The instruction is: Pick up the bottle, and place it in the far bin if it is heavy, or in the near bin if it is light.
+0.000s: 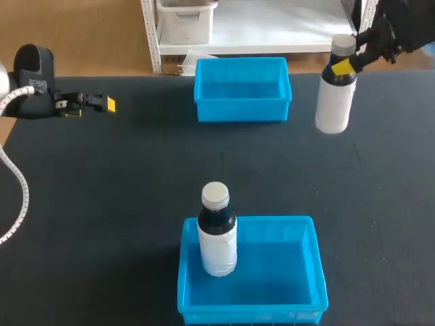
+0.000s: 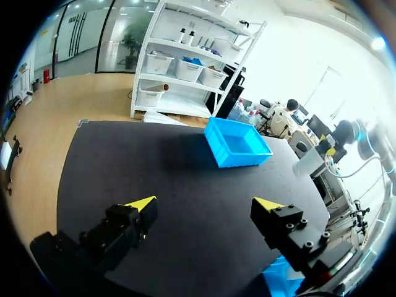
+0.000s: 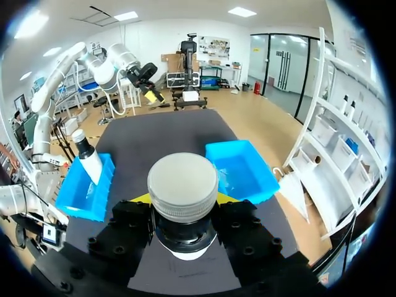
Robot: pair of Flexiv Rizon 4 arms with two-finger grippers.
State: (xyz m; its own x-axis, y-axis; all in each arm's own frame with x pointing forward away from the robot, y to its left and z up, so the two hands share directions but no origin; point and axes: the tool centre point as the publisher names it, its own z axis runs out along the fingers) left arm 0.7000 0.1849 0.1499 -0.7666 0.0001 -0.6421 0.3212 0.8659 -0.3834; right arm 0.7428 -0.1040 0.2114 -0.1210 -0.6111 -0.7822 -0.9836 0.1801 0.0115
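The left gripper (image 2: 207,205) hung over the table (image 1: 102,204) by its left edge, fingers spread with nothing between them. At the near edge, the near bin (image 1: 309,272) had a second bottle (image 1: 217,241) standing upright in its left end. The far bin (image 1: 242,109) sat at the far edge. Right of it, near the far right corner, the right gripper (image 1: 346,64) pinched the bottle (image 1: 335,102) by its neck.
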